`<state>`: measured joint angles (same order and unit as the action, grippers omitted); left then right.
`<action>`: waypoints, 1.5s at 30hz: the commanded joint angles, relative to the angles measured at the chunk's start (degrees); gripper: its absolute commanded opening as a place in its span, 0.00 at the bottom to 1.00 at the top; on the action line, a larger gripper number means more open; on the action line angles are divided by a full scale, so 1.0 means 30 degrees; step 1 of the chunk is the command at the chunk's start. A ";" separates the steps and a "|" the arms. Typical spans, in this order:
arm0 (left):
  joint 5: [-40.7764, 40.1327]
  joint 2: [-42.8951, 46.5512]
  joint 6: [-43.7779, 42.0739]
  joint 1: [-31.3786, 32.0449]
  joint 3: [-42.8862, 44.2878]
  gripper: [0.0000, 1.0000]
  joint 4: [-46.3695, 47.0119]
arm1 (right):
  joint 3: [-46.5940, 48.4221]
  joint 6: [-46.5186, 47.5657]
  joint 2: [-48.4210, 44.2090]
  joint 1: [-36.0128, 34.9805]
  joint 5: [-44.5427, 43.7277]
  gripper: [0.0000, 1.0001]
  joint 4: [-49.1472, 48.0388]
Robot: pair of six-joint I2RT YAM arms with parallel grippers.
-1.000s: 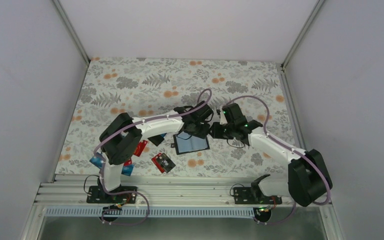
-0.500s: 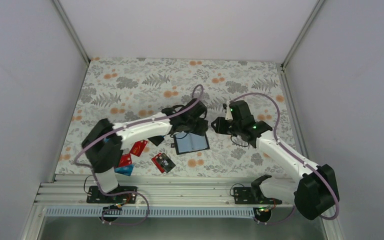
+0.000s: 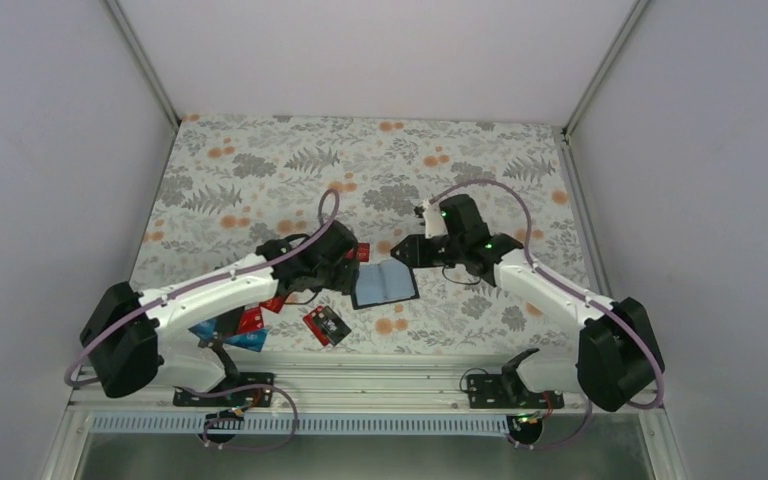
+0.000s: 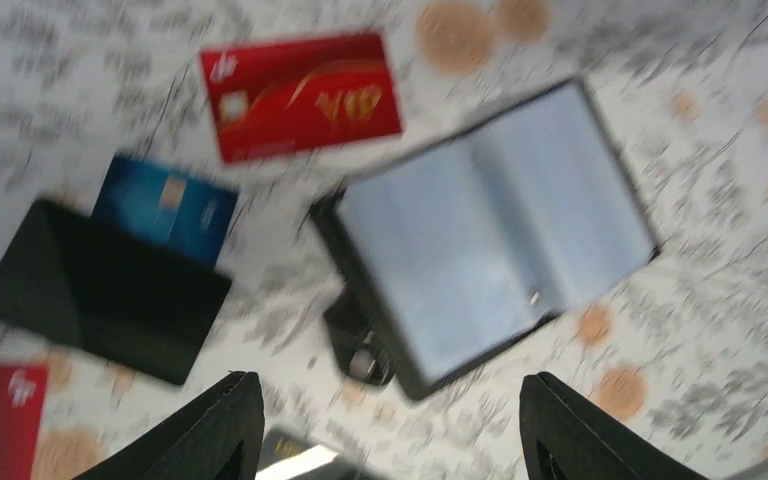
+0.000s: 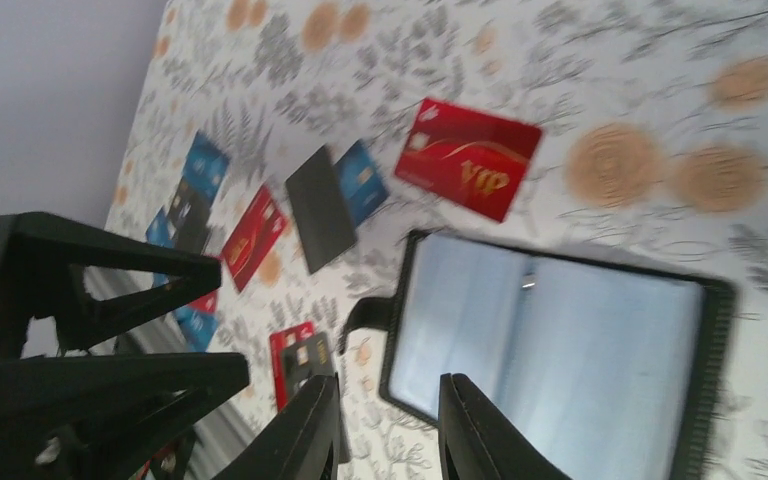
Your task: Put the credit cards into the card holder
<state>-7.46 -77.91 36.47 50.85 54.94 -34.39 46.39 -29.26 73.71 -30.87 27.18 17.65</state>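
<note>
The card holder (image 3: pixel 388 286) lies open and flat on the floral cloth, its grey-blue inside up (image 4: pixel 495 270) (image 5: pixel 560 350). A red credit card (image 3: pixel 363 252) (image 4: pixel 300 95) (image 5: pixel 470 160) rests just off its far left corner. A black card (image 4: pixel 100 290) overlaps a blue card (image 4: pixel 165 205) beside it. A red-and-black card (image 3: pixel 327 323) (image 5: pixel 300 360) lies nearer the bases. My left gripper (image 3: pixel 348 270) (image 4: pixel 390 440) hovers open and empty at the holder's left edge. My right gripper (image 3: pixel 403 252) (image 5: pixel 390 430) hangs over its far edge, jaws narrowly apart and empty.
More red and blue cards (image 3: pixel 250 325) lie under the left arm near the table's front left. The metal rail (image 3: pixel 380 385) runs along the near edge. Grey walls close in both sides and the back.
The left arm has swung back to the left and its jaws have spread wider. A red card now shows by the holder's far left corner. The right gripper has shifted left toward the holder.
</note>
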 commanded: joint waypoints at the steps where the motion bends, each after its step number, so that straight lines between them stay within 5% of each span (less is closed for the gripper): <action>1: 0.0086 0.1598 0.1872 0.0498 -0.1157 0.65 -0.3211 | -0.0050 0.0661 0.0419 -0.1606 0.1410 0.28 -0.1412; 17: 0.1428 0.3684 0.5285 0.2337 -0.6043 0.65 -0.2240 | 0.0705 0.1585 0.4369 -0.8322 0.0243 0.26 -0.1923; 32: -0.1219 0.0728 0.3046 0.2391 -0.5095 0.65 0.0036 | -0.1142 -0.1600 0.3940 -0.8321 -0.4172 0.25 -0.1302; 45: -0.0276 -0.0605 0.2598 0.2371 -0.5675 0.65 0.1025 | -0.3518 -0.2449 0.0980 -0.8065 -0.2881 0.28 -0.0494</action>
<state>-9.26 -80.14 44.73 57.98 38.98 -33.43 37.19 -35.57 79.57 -55.40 16.97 14.81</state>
